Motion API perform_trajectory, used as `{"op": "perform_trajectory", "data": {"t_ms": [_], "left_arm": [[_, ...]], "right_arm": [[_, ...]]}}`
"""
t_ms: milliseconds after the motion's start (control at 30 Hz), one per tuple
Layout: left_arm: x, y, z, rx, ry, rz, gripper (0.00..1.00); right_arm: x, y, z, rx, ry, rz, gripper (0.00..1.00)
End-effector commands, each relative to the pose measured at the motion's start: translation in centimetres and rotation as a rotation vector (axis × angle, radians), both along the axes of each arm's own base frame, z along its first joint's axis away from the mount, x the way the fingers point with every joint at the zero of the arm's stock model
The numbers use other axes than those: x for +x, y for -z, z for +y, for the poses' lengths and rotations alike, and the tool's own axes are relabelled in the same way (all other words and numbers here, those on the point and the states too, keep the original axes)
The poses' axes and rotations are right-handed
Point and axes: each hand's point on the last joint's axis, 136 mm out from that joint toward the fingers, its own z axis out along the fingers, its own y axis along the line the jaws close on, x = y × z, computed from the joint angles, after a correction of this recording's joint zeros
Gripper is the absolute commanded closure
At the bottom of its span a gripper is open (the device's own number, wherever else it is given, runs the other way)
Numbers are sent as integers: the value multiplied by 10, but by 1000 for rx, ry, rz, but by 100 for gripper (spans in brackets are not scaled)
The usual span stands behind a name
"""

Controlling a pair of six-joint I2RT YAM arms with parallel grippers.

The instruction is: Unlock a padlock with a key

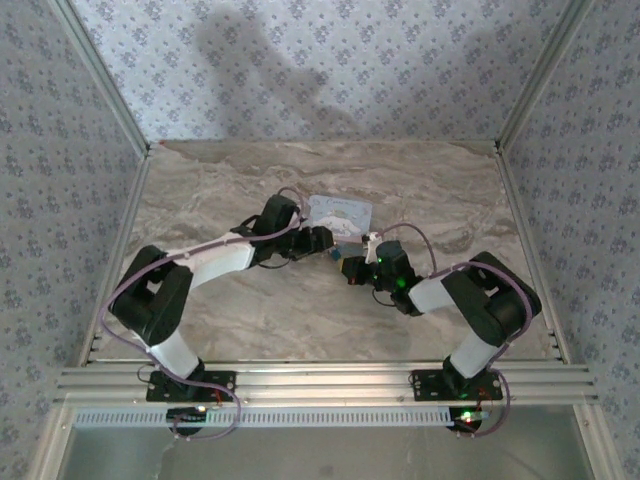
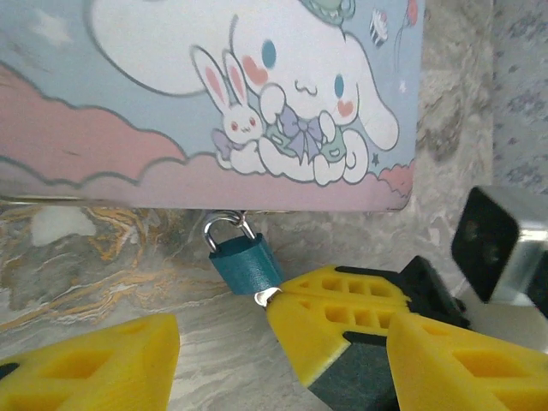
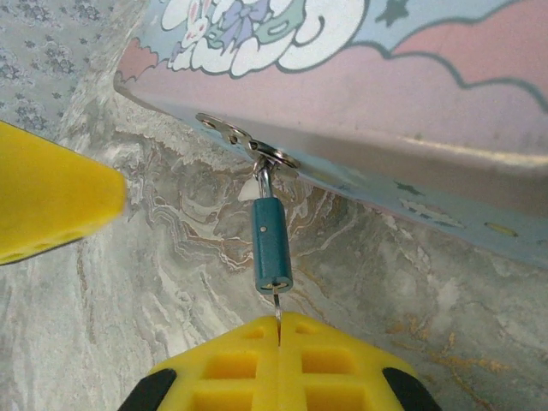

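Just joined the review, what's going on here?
The right end effector is shut on a key pushed into the bottom of the padlock, which hangs from the hasp of the tin. The left end effector is open beside the padlock, not gripping it. The shackle looks closed, so it is not unlocked yet.

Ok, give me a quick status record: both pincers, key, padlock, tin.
left pincer: open, fingers spread, not touching the padlock
right pincer: shut on the key
key: thin blade runs from the right pincer's fingers into the padlock's bottom end
padlock: small, blue, shackle hooked through the hasp and looks closed
hasp: silvery, on the tin's front edge
tin: light-blue cartoon box, lying on the marble table
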Motion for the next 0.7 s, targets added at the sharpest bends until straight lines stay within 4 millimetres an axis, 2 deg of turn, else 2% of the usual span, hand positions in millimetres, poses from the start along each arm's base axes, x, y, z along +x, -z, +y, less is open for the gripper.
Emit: {"op": "perform_trajectory", "data": {"t_ms": [0,200,367,667], "left_arm": [[-5,5,6,-58,-44,40,36],[-11,22,2,-179,-111,92,40],[-14,30,-14,-243,-100,118,41],[-10,41,-26,-265,-113,141,46]], "right_arm": [[-2,0,7,39,5,58,100],[-4,-5,11,102,28,114,100],[-4,-10,14,148,49,152,100],[-4,-9,18,190,59,202,100]]}}
